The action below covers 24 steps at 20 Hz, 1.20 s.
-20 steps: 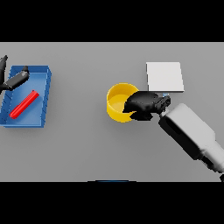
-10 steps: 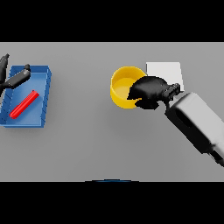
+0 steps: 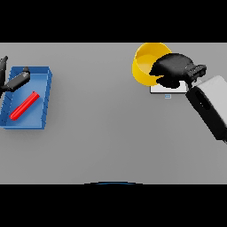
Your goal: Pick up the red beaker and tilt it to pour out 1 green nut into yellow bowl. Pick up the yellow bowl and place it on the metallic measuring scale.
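The right hand (image 3: 174,69) is pinching the yellow bowl (image 3: 146,62) by its near rim, carrying what looks light and rigid above the scale (image 3: 170,88).

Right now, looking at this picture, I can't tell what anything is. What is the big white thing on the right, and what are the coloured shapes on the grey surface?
You are looking down at a grey table as if from a humanoid robot's head. The white shape coming in from the right is its right arm, ending in a dark right hand. That hand has its fingers curled round the rim of a yellow bowl and holds it at the far edge of the table, over a flat pale plate, the metallic measuring scale, which is mostly hidden under the hand. Whether the bowl rests on the scale cannot be told. On the left sits a blue tray with a long red piece lying in it, probably the red beaker. The dark shape at the far left is the robot's left hand, over the tray's corner.
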{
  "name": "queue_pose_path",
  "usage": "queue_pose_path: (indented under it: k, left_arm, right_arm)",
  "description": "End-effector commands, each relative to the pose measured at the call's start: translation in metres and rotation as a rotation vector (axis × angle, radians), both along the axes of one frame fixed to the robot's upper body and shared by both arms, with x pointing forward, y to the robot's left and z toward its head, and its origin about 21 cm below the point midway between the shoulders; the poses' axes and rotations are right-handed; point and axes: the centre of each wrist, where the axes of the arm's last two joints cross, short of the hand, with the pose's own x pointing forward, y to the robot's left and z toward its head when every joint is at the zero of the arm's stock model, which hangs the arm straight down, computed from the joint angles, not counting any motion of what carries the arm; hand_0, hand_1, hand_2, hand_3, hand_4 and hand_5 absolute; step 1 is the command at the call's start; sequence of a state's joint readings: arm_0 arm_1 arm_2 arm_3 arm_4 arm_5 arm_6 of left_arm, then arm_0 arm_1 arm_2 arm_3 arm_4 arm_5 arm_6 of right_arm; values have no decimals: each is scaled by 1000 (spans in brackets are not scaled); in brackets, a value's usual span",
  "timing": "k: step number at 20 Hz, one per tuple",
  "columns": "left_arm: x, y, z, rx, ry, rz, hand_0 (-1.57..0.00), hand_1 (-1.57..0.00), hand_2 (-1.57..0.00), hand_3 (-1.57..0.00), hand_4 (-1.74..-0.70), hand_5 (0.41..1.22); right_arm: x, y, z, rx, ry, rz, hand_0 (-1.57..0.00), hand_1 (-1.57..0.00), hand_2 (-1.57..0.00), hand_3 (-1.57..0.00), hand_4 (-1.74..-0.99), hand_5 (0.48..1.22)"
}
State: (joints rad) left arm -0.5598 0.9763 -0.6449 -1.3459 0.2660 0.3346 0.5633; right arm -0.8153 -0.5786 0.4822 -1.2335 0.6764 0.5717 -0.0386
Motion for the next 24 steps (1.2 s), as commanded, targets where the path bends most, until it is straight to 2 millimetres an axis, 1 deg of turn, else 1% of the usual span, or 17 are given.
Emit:
queue_pose_path:
  k: [1, 3, 5, 7, 9, 11, 13, 14, 15, 16, 17, 18, 19, 21, 22, 23, 24]
  left_arm:
    - [-1, -1, 0, -5, 6, 4, 1, 1, 1, 1, -811, 743]
    - [1, -1, 3, -3, 7, 21, 1, 1, 1, 1, -824, 759]
    - [-2, 0, 5, -7, 6, 22, 1, 1, 1, 1, -833, 769]
    - [-3, 1, 3, 7, 20, 27, 1, 1, 1, 1, -829, 774]
    - [-3, 1, 3, 3, 15, 32, 1, 1, 1, 1, -823, 765]
    - [-2, 4, 4, 6, 21, 44, 1, 1, 1, 1, -818, 759]
    - [-1, 5, 2, 8, 22, 36, 1, 1, 1, 1, -814, 757]
    - [-2, 2, 2, 2, 16, 24, 1, 1, 1, 1, -811, 753]
    - [-1, 5, 3, 5, 27, 40, 1, 1, 1, 1, -807, 749]
    - [-1, 5, 1, 11, 26, 37, 1, 1, 1, 1, -801, 743]
    - [0, 5, 4, 11, 19, 35, 1, 1, 1, 1, -796, 737]
    - [0, 1, 4, 6, 16, 30, 1, 1, 1, 1, -796, 733]
    - [0, 0, 3, 5, 22, 29, 1, 1, 1, 1, -796, 729]
    - [3, 0, 5, 6, 23, 32, 1, 1, 1, 1, -805, 728]
    - [0, 2, 5, 4, 16, 25, 1, 1, 1, 1, -806, 734]
    - [4, 2, 4, 4, 23, 37, 1, 1, 1, 1, -806, 734]
    - [2, -2, 2, 2, 21, 27, 1, 1, 1, 1, -809, 734]
  right_arm:
    - [4, -5, 1, 7, 5, -30, -1571, -1571, -1570, -1220, -1720, 1221]
    - [14, -14, -8, 16, 12, -73, -1571, -1571, -1570, -1205, -1720, 1221]
    - [22, -25, -15, 20, 16, -114, -1571, -1571, -1571, -1181, -1720, 1221]
    - [26, -38, -21, 29, 15, -143, -1571, -1571, -1571, -1168, -1720, 1221]
    - [31, -44, -32, 18, 26, -179, -1571, -1571, -1571, -1211, -1722, 1221]
    - [36, -54, -39, 10, 30, -212, -1571, -1571, -1571, -1254, -1722, 1221]
    - [39, -56, -50, 12, 35, -212, -1571, -1566, -1571, -1360, -1724, 1221]
    - [41, -58, -52, 19, 33, -219, -1571, -1567, -1571, -1390, -1724, 1221]
    - [43, -59, -57, 17, 35, -236, -1571, -1568, -1571, -1410, -1724, 1221]
    - [46, -59, -59, 15, 34, -243, -1571, -1561, -1571, -1432, -1725, 1221]
    - [47, -60, -64, 23, 38, -247, -1571, -1547, -1571, -1460, -1726, 1221]
    - [46, -57, -72, 22, 44, -257, -1571, -1518, -1563, -1482, -1727, 1221]
    - [47, -56, -76, 21, 51, -262, -1571, -1499, -1565, -1500, -1727, 1221]
    - [48, -56, -79, 25, 48, -270, -1571, -1475, -1567, -1510, -1727, 1221]
    - [50, -57, -80, 31, 48, -271, -1571, -1462, -1568, -1496, -1724, 1221]
    - [51, -57, -81, 31, 55, -271, -1548, -1420, -1568, -1481, -1721, 1221]
    - [51, -59, -80, 28, 65, -263, -1527, -1401, -1569, -1320, -1725, 1221]
